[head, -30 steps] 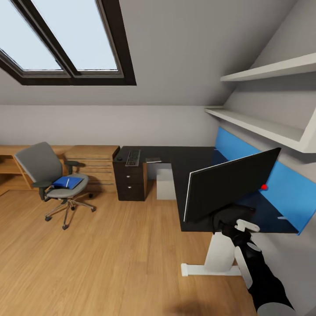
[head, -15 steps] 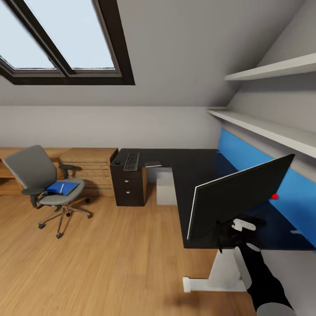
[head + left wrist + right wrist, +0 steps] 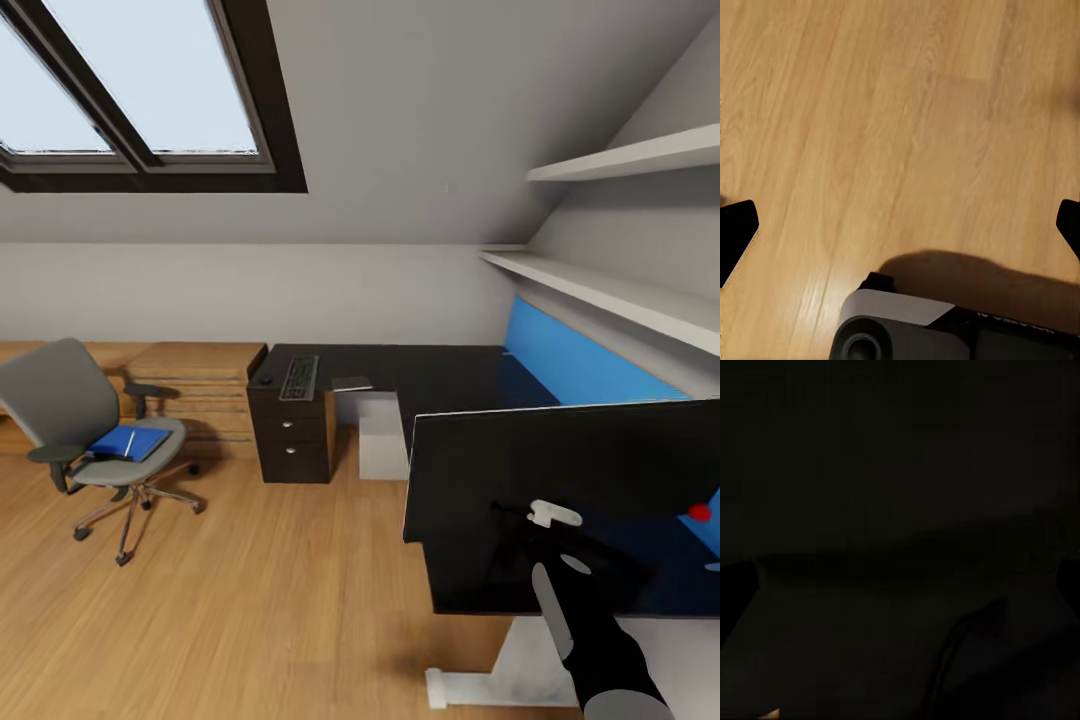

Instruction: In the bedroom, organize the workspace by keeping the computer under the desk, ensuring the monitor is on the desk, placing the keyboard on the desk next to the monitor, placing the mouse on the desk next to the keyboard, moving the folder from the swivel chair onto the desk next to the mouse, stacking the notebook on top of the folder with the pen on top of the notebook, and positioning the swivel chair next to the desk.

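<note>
While our right arm is reaching forward, its end effector (image 3: 540, 515) is lying against the black monitor (image 3: 560, 480) above the counter (image 3: 440, 375); we cannot tell its opening or hold. Our left end effector (image 3: 900, 225) is hanging spread wide over the plank floor (image 3: 907, 112), gripping nothing. On the swivel chair (image 3: 70, 410), the folder (image 3: 125, 442) is resting; the keyboard (image 3: 299, 377) is lying on the counter's far end.

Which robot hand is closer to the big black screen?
The right one. The right gripper is up against the monitor over the desk. The left gripper hangs open over the wooden floor, away from it.
</note>
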